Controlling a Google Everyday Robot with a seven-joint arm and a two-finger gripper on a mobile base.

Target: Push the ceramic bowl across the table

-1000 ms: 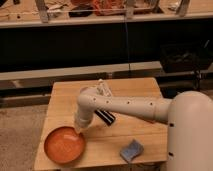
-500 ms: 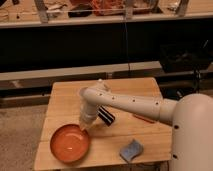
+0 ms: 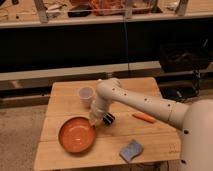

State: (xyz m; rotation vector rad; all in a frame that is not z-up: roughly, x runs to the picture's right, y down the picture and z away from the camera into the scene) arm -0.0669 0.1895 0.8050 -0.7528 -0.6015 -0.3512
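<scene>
The ceramic bowl [image 3: 77,134] is wide, shallow and orange-red. It sits on the front left part of the light-wood table [image 3: 150,137]. My gripper [image 3: 102,120] is low over the table at the bowl's right rim, touching or nearly touching it. My white arm reaches in from the right and bends down over the table's middle.
A small whitish cup [image 3: 86,96] stands behind the bowl, just left of my arm. An orange carrot-like piece [image 3: 144,118] lies right of the gripper. A blue-grey sponge [image 3: 131,149] lies near the front edge. Long shelves [image 3: 100,20] run behind the table.
The bowl has slid to the right and a little toward the far side. My arm's bend has risen and swung right, uncovering the cup.
</scene>
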